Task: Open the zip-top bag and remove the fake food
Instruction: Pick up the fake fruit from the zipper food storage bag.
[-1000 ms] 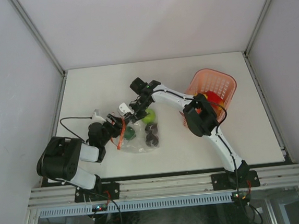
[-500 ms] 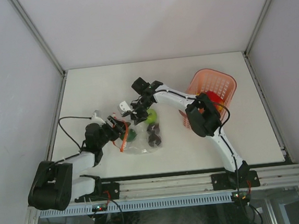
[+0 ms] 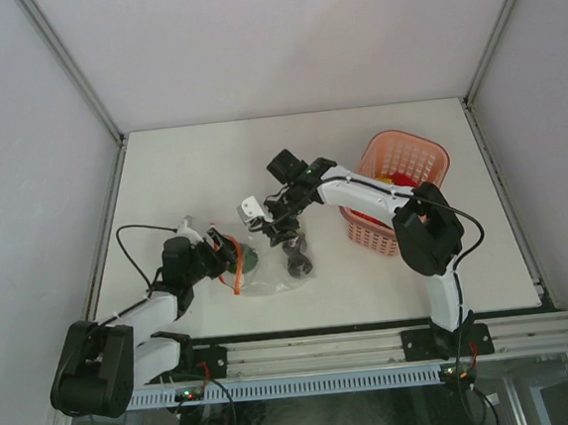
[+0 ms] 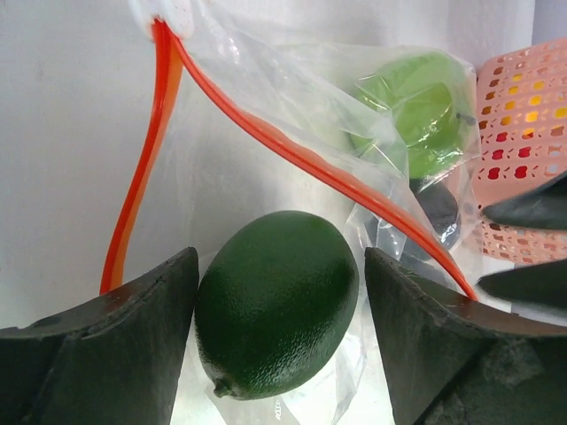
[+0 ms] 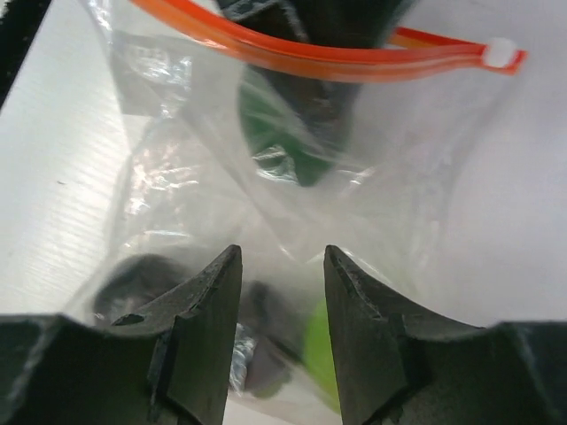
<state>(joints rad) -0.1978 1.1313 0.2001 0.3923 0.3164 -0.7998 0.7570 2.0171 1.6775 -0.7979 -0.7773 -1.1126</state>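
The zip-top bag (image 3: 274, 273) lies flat on the white table with its orange-red zip strip (image 4: 301, 155) parted. My left gripper (image 3: 226, 252) is at the bag's mouth, open, its fingers either side of a dark green lime (image 4: 275, 301); a gap shows on the right side. My right gripper (image 3: 278, 231) hovers over the bag's far end, open, with clear film (image 5: 177, 159) below its fingers. Inside the bag are a light green fruit (image 4: 416, 115) and a blackish piece (image 3: 293, 261). From the right wrist view the lime (image 5: 283, 142) shows through the plastic.
The pink basket (image 3: 400, 177) stands to the right of the bag with red and yellow food (image 3: 383, 178) in it. White walls close the table at the back and both sides. The right arm's links reach across between basket and bag.
The right gripper has opened and shifted right and nearer over the bag. The right elbow swung right, still over the basket. The left arm stretched out low, its gripper staying at the bag's mouth.
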